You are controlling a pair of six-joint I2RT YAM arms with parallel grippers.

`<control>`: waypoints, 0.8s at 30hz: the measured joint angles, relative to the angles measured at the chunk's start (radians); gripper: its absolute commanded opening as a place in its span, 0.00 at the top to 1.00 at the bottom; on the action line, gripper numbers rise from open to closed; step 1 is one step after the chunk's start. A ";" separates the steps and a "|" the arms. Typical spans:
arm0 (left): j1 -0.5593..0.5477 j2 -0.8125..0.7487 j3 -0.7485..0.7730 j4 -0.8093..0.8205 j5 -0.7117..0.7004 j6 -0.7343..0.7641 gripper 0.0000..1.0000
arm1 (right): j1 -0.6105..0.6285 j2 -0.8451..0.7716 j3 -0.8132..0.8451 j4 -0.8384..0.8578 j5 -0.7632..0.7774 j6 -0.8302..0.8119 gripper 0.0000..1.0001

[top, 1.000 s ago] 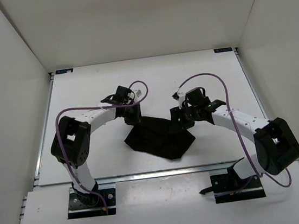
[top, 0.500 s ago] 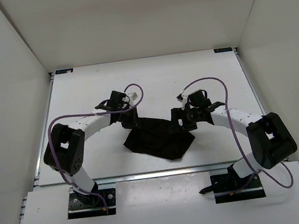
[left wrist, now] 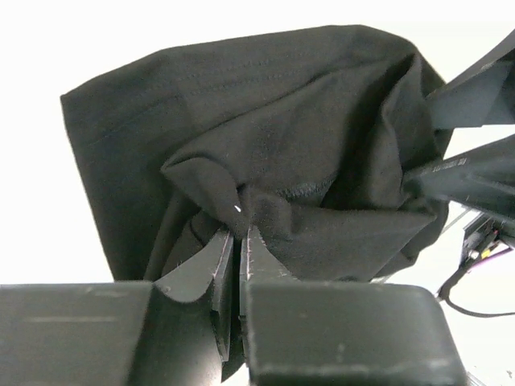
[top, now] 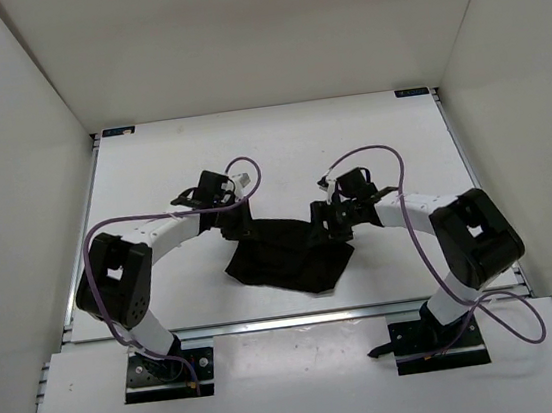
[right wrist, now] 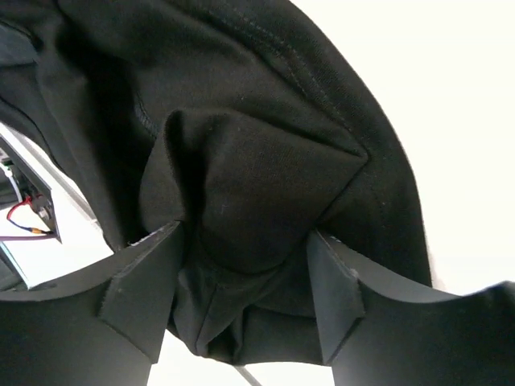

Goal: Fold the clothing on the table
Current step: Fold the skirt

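1. The clothing (top: 292, 257), a plain black garment, is seen bunched on the table (top: 279, 146), close to the front rail and roughly midway between the two arms
2. Its near part is spread flat on the white surface and narrows to a blunt corner toward the front, while its far edge is gathered into folds at both corners
3. The left gripper (top: 235, 227) is set at the garment's far left corner; in the left wrist view its fingers (left wrist: 201, 273) are brought almost together, and a ridge of fabric is pinched between their tips
4. The right gripper (top: 330, 222) is set at the far right corner; in the right wrist view its fingers (right wrist: 145, 289) are held well apart, with a thick fold of cloth bulging between them and touching both
5. Whether that fold is clamped or merely enclosed cannot be told
6. Purple cables (top: 370, 149) are looped above both wrists
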 measured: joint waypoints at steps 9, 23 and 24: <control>0.024 -0.013 -0.038 -0.002 0.014 0.000 1.00 | -0.005 0.040 0.051 0.014 -0.002 -0.005 1.00; 0.187 0.002 0.351 -0.019 0.049 0.030 1.00 | -0.287 0.063 0.541 -0.071 -0.084 -0.080 1.00; 0.192 0.019 0.433 -0.020 0.053 0.029 1.00 | -0.309 0.063 0.584 -0.068 -0.104 -0.077 1.00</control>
